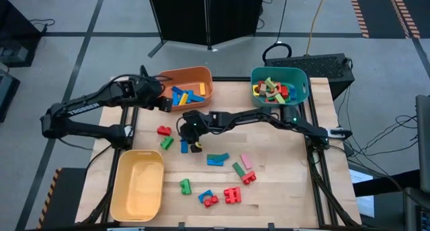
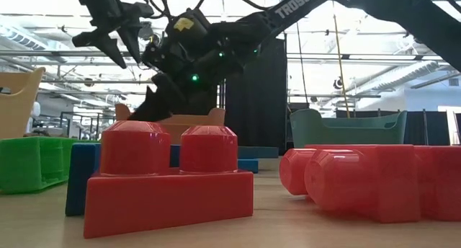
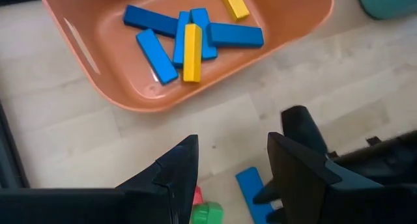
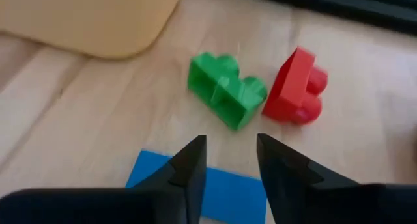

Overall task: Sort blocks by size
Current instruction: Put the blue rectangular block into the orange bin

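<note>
Several blocks lie loose on the wooden table: a red studded brick [image 1: 163, 130] and a green one [image 1: 166, 143] at the left, a blue flat bar [image 1: 185, 146], more blue bars [image 1: 216, 158], and pink, green and red pieces [image 1: 243, 169] nearer the front. My right gripper [image 1: 188, 131] is open and empty, low over the blue bar [image 4: 221, 188], with the green brick [image 4: 225, 87] and the red brick [image 4: 296, 87] just beyond its fingertips. My left gripper [image 1: 163, 103] is open and empty, above the table beside the orange bin [image 1: 191, 83].
The orange bin [image 3: 130, 87] holds several blue and yellow flat bars. A teal bin [image 1: 279, 86] at the back right holds several mixed blocks. A yellow bin [image 1: 138, 184] stands at the front left. Red studded bricks [image 2: 169, 176] lie near the front edge.
</note>
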Robot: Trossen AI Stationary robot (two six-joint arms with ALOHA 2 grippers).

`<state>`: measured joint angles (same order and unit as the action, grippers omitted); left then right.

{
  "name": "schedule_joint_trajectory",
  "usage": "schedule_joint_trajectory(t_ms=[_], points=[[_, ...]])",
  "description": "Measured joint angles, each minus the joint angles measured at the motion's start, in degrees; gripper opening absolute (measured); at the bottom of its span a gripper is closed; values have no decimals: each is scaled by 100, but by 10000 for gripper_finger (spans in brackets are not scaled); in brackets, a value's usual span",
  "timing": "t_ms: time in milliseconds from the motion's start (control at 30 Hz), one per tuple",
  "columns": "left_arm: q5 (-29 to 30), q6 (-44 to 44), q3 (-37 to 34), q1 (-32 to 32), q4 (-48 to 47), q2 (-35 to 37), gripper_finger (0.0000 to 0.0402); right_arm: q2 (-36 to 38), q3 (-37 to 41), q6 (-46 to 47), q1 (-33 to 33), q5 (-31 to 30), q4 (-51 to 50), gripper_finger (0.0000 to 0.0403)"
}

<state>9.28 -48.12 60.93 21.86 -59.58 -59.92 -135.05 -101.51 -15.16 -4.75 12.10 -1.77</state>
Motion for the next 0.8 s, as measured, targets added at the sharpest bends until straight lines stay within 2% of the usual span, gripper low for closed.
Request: schedule_joint_trajectory(t_ms=[400,500,800], points=[[186,-421,0,-347,47,-2,180,-173,0,-191,-47,-3,-585,7],[229,-556,0,-419,51,-4,180,-238,-17,-116,-42,3,-633,6],[413,-712,0,-730,49,-4,180,-85,-26,120,-20,-129,-1613,1]])
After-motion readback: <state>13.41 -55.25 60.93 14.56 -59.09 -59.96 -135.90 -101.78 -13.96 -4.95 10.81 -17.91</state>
